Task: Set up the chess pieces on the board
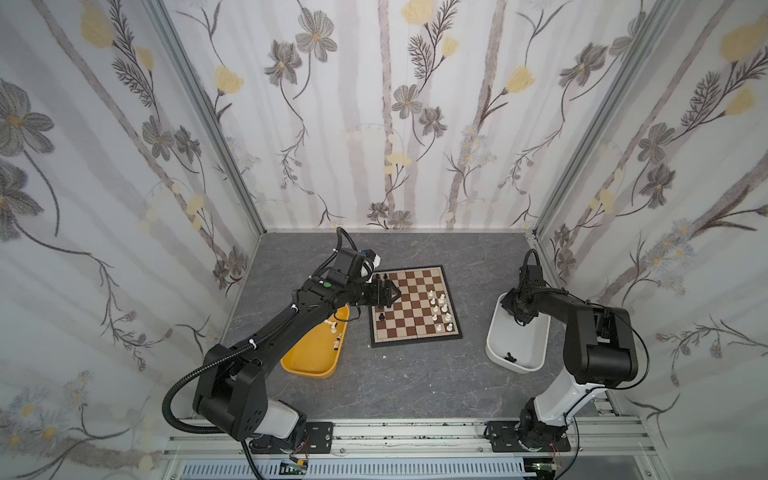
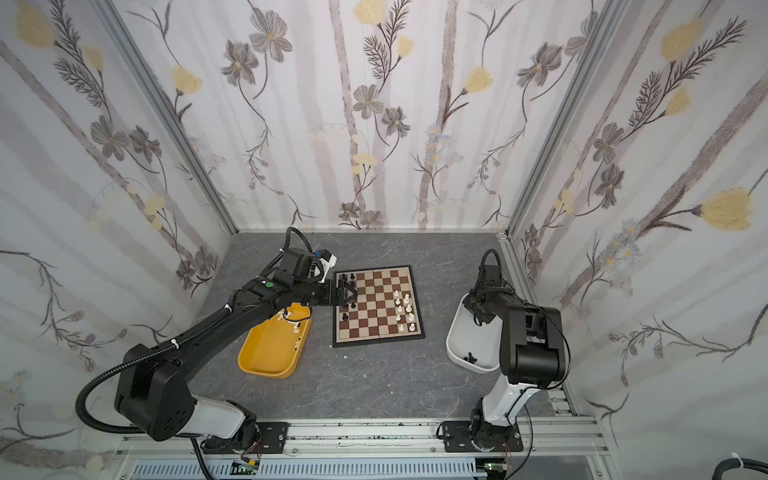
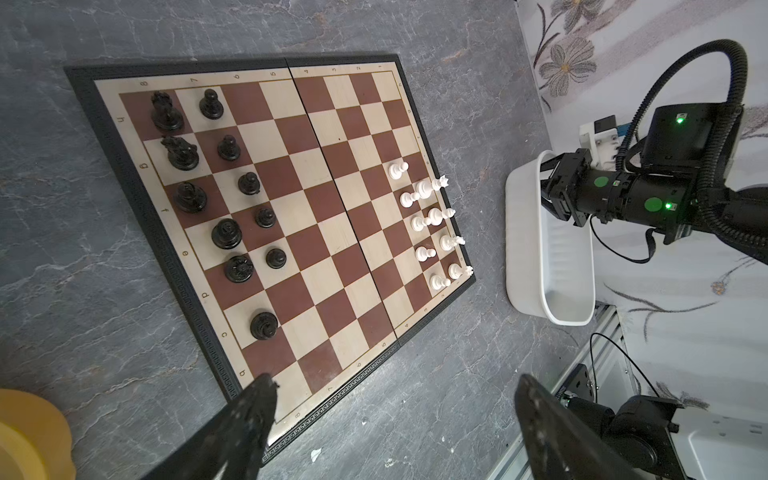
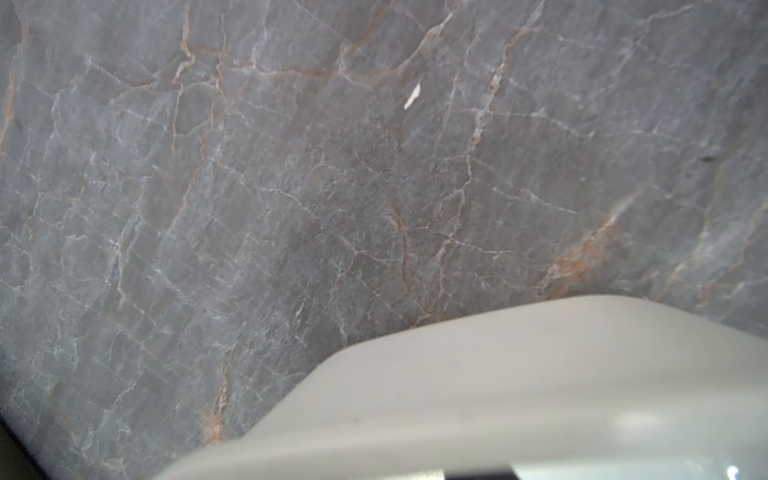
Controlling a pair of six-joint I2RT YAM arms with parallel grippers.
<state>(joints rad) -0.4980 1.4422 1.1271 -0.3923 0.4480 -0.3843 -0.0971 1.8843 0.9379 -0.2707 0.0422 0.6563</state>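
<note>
- Board (image 1: 415, 338): lying flat mid-table, between a yellow tub (image 1: 309, 361) on the left and a white tub (image 1: 519, 345) on the right.
- Black pieces (image 3: 226, 235): standing in two lines down the board's left side, with squares at the near-left corner showing bare.
- White pieces (image 3: 432, 216): standing in two lines down the right side, with the far-right squares showing bare.
- Spares: a few white ones (image 1: 333, 328) are lying in the yellow tub, and black ones (image 1: 510, 356) are lying at the near end of the white tub.
- Left gripper (image 3: 392, 409): hovering over the board's left edge. Its fingers (image 3: 253, 411) are spread wide, holding nothing and touching nothing.
- Right gripper (image 3: 548, 189): reaching down into the far end of the white tub. Its tips are hidden, so I cannot tell whether they are apart, together or gripping a piece.
- Step in hand, as I am judging it: fetching the next spare for a bare square.
- Doing it well, as I am reckoning it:
  - pinching one piece only, low on its body
  - lifting it clear of the tub wall
  - lowering it straight down so the standing neighbours are not being knocked
</note>
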